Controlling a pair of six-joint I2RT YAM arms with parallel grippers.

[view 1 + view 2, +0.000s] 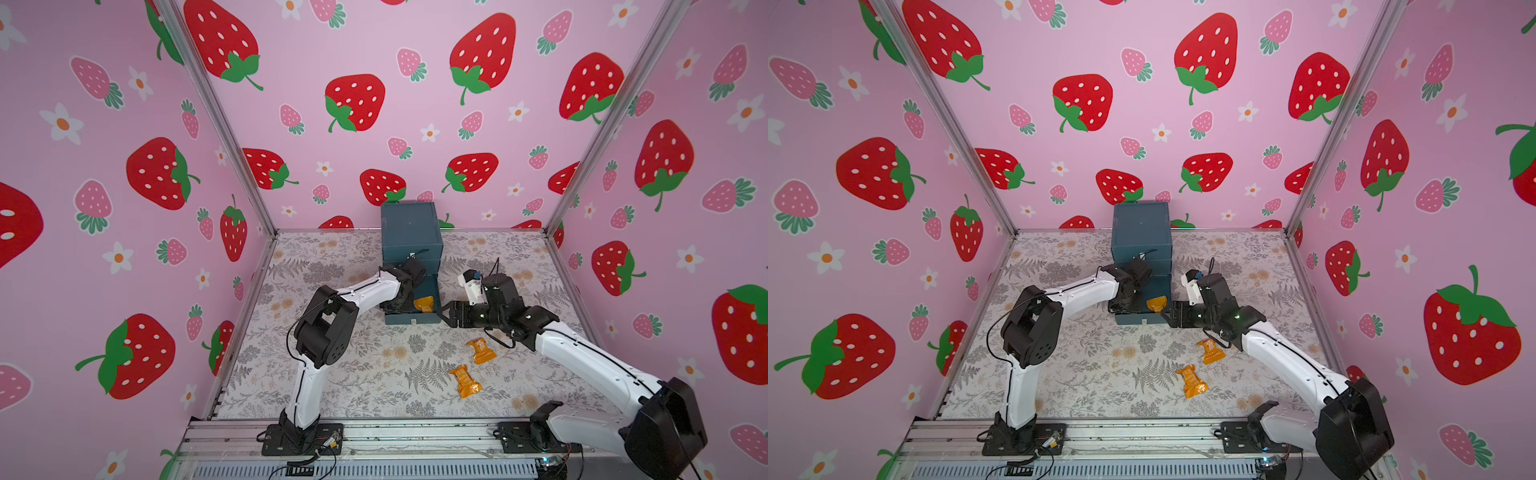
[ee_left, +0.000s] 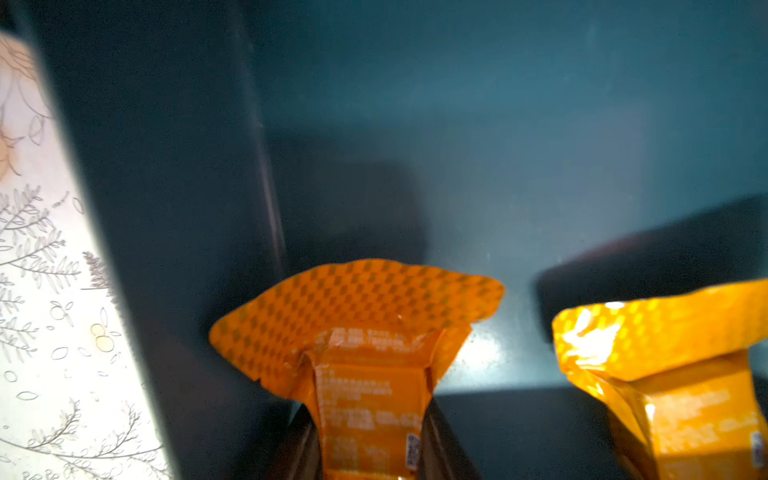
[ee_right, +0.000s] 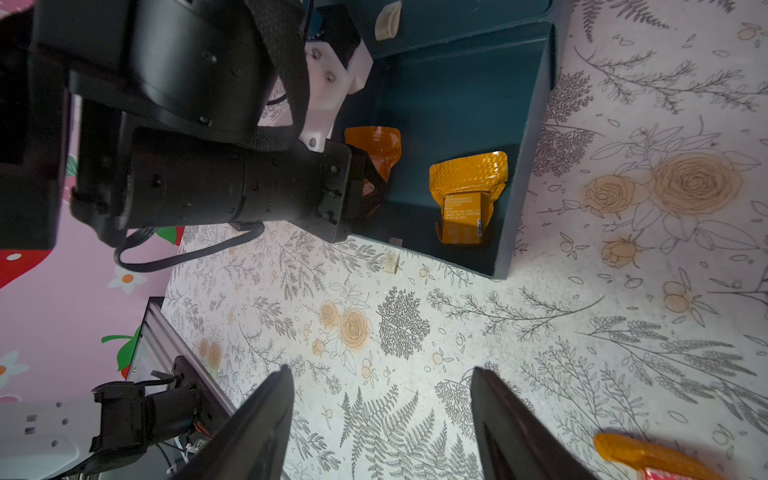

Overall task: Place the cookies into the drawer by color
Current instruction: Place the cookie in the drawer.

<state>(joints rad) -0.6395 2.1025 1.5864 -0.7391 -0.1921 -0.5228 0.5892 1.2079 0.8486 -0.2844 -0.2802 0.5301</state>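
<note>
Orange cookie [image 2: 361, 332] being pinched at its middle by left gripper [image 2: 370, 434], inside pulled-out bottom drawer [image 3: 536, 124] of teal cabinet [image 1: 409, 228]. Second orange cookie [image 3: 465, 195] lying on drawer floor, near held one but apart. Third orange cookie [image 1: 481, 350] and fourth orange cookie [image 1: 465, 380] lying on floral table [image 1: 353, 374] in front of drawer (both on right arm's side). Right gripper [image 3: 382, 374] hovering just beside drawer's right wall, jaws spread, gripping nothing.

The cookies [image 2: 357, 316] are checkered orange, the drawer [image 1: 409, 232] dark teal, the table [image 1: 353, 395] white with grey ferns and tan roses, the walls [image 1: 374, 50] strawberry-printed pink.
</note>
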